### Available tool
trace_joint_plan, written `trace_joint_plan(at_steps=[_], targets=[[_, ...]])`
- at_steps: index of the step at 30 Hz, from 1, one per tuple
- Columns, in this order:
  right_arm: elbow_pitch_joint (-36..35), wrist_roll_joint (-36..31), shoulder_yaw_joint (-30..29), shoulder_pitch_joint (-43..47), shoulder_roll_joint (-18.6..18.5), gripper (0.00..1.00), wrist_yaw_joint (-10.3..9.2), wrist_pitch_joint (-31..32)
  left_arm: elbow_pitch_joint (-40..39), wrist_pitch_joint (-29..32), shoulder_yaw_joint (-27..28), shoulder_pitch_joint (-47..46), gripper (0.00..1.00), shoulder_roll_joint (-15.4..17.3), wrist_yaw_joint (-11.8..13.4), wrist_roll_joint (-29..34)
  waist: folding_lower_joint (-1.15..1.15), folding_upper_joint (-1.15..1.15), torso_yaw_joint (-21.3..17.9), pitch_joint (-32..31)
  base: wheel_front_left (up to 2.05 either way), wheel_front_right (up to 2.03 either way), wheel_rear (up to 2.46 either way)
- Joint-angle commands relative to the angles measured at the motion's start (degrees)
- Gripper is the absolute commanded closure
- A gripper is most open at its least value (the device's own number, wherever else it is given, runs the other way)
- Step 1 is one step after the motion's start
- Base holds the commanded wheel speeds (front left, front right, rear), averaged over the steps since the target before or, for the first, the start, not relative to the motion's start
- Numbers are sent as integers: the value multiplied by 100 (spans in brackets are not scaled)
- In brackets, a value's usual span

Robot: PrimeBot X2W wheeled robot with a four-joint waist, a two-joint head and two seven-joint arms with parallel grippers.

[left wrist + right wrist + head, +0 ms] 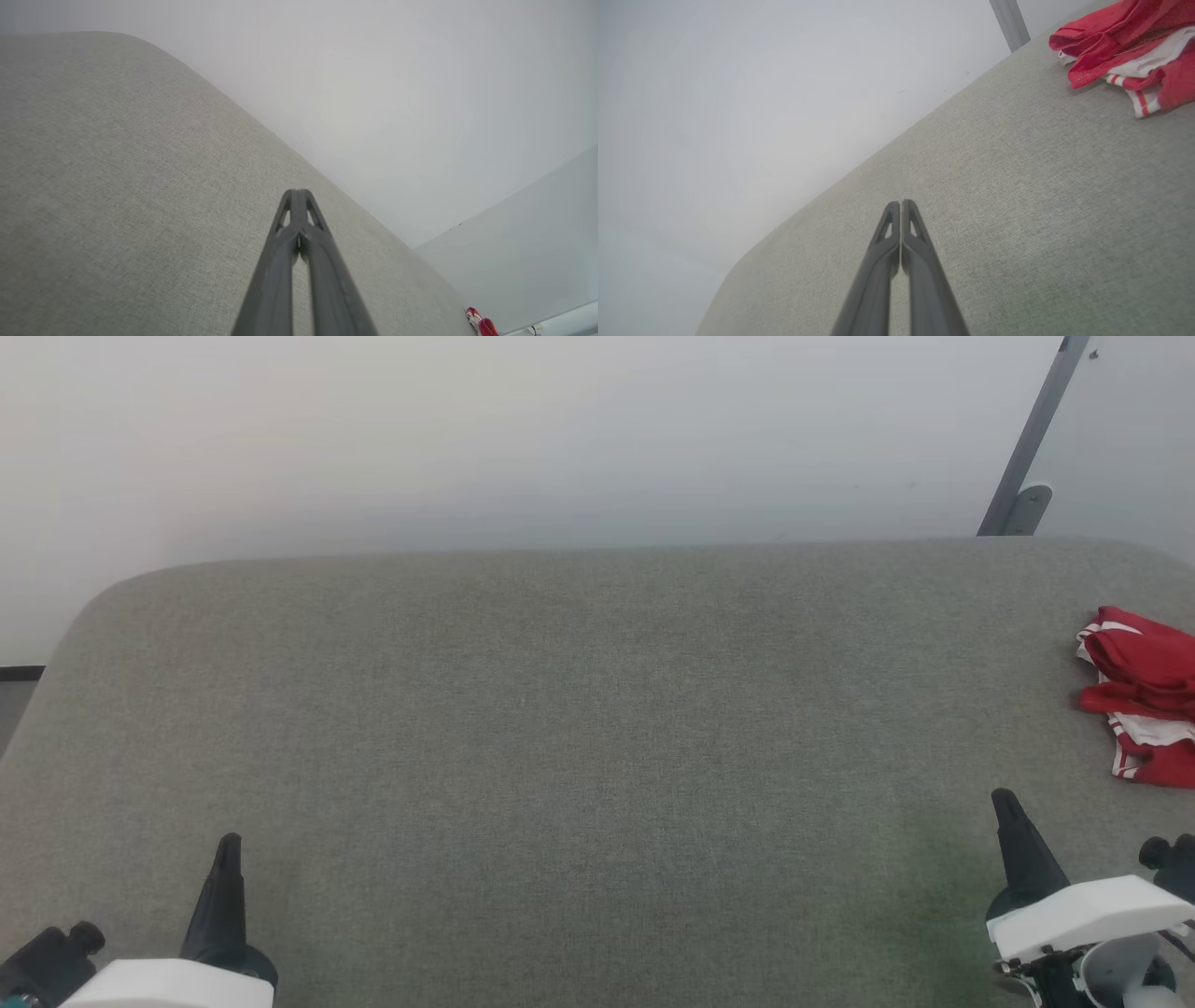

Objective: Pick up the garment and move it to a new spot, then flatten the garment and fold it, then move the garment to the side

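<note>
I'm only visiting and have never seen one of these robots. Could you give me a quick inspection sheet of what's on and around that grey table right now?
Surface: grey fabric-covered table, flat, with rounded far corners.
Job's things: garment, red with white striped trim, crumpled in a heap at the table's right side, not yet flattened.
Clutter: nothing seen.
Grippers: left gripper and right gripper are both shut and hold nothing; both are near the table's front edge, apart from the garment, with the right one closer to it.
Cables: a thin black one at the right arm, by its wrist camera.
Surroundings: plain white wall behind the table; grey metal post at the far right.
</note>
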Motion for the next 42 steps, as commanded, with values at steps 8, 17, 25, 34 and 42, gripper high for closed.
trace_joint_plan(at_steps=[8, 17, 25, 34, 42], targets=[[-123, 652, -60, -164, 63, 100, 1, 129, -12, 192, -3, -270, 100, -60, -6, -568, 0, 0, -2, 5, 0, 0, 0], [-161, 1216, -92, -193, 141, 100, 2, 255, 41, 357, -16, -377, 100, -161, -7, -1081, 0, 0, -5, 12, 0, 0, 0], [-192, 1678, -113, -211, 208, 100, 2, 360, 85, 499, -27, -455, 100, -245, -8, -1477, 0, 0, -7, 17, 0, 0, 0], [-216, 2110, -134, -226, 262, 100, 2, 456, 120, 622, -36, -531, 100, -320, -9, -1857, 0, 0, -9, 22, 0, 0, 0], [-234, 2555, -159, -233, 327, 100, 2, 555, 162, 755, -46, -623, 100, -406, -10, -2258, 0, 0, -11, 28, 0, 0, 0]])
